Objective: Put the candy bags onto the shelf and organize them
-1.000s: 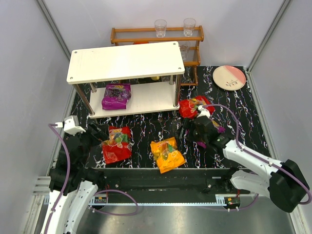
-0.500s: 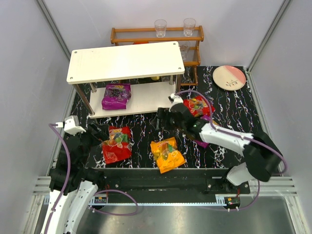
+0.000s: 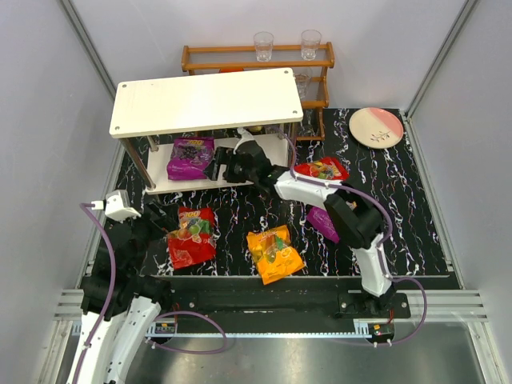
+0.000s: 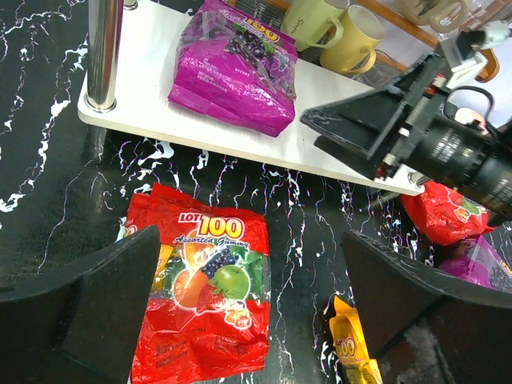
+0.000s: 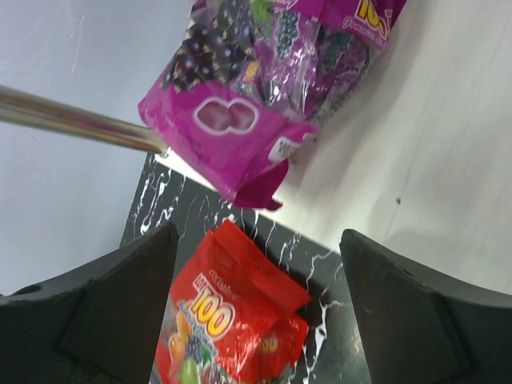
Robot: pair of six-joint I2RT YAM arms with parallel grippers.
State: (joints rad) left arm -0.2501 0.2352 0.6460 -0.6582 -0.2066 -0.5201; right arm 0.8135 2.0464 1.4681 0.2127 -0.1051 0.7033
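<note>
Purple bag (image 3: 192, 158) lies on the lower board of the white shelf (image 3: 206, 102), toward its 9 o'clock end. In the right wrist view one corner lies near the board's front edge. Right gripper (image 3: 224, 166) reaches in under the top board just at 3 o'clock of that bag, fingers spread wide, holding nothing.

Risk 1: with the bag this close, a sideways sweep could push it off the front edge or jam it against the metal leg (image 5: 72, 120).

Risk 2: the arm is stretched far out and low under the top board, so lifting before pulling out could knock the board.

Left gripper (image 4: 250, 264) hovers over the red bag (image 3: 190, 237) at 8 o'clock on the table, fingers wide, nothing held. If it closes on the slick film alone, the bag may slip or be pinched by a corner and swing.

Not yet shelved: orange bag (image 3: 274, 253) at 6 o'clock, second red bag (image 3: 322, 170) at 3 o'clock of the shelf, second purple bag (image 3: 322, 222) partly hidden by the right arm, which could drag it. Both arms working near the shelf front could collide.
</note>
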